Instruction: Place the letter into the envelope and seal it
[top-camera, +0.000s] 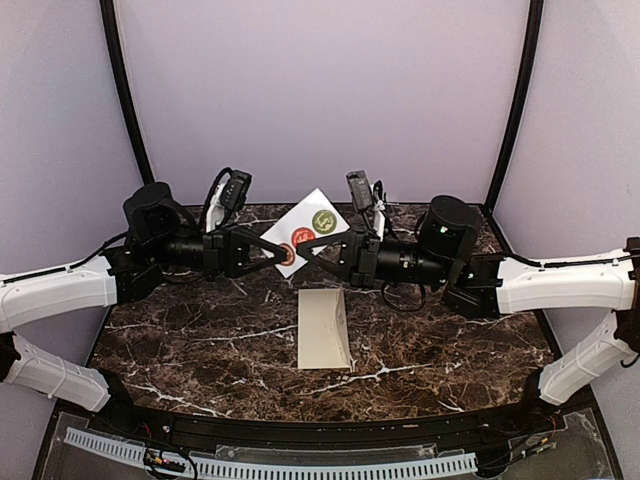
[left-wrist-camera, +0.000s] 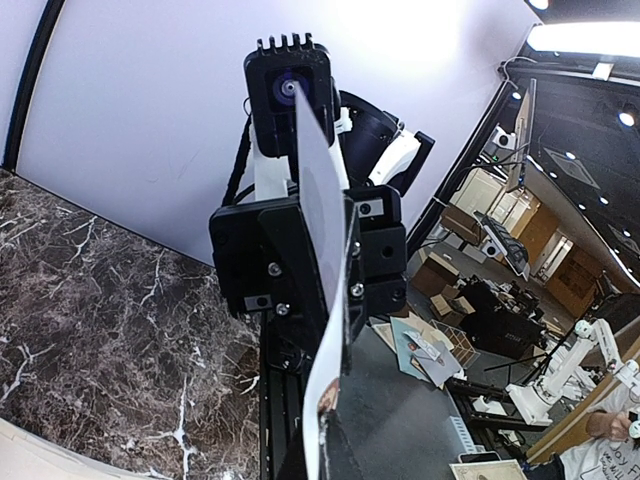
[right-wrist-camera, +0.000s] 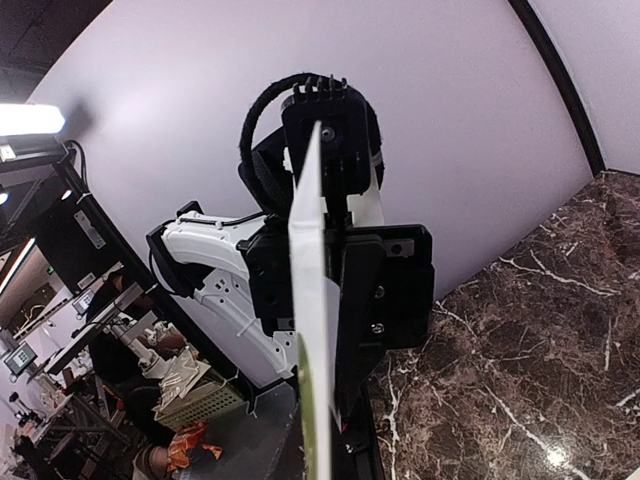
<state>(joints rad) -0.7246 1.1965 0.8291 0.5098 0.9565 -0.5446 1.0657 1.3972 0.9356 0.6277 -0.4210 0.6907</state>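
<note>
The cream envelope (top-camera: 323, 328) lies flat on the dark marble table (top-camera: 200, 340), long side running away from me, below both grippers. No letter shows in any view. Above the table's far middle, a white sheet of round stickers (top-camera: 310, 228) hangs between the two grippers. My left gripper (top-camera: 284, 253) is shut on its lower left corner, and my right gripper (top-camera: 302, 248) is shut on it from the right. The left wrist view has the sheet (left-wrist-camera: 322, 290) edge-on, running down into the left gripper (left-wrist-camera: 335, 410). Edge-on again, the sheet (right-wrist-camera: 310, 300) sits in the right gripper (right-wrist-camera: 335, 430).
Black curved frame posts (top-camera: 125, 90) stand at the back left and back right against the lilac walls. A white slotted cable strip (top-camera: 300, 466) runs along the near edge by the arm bases. The two arms reach inward over the far half of the table.
</note>
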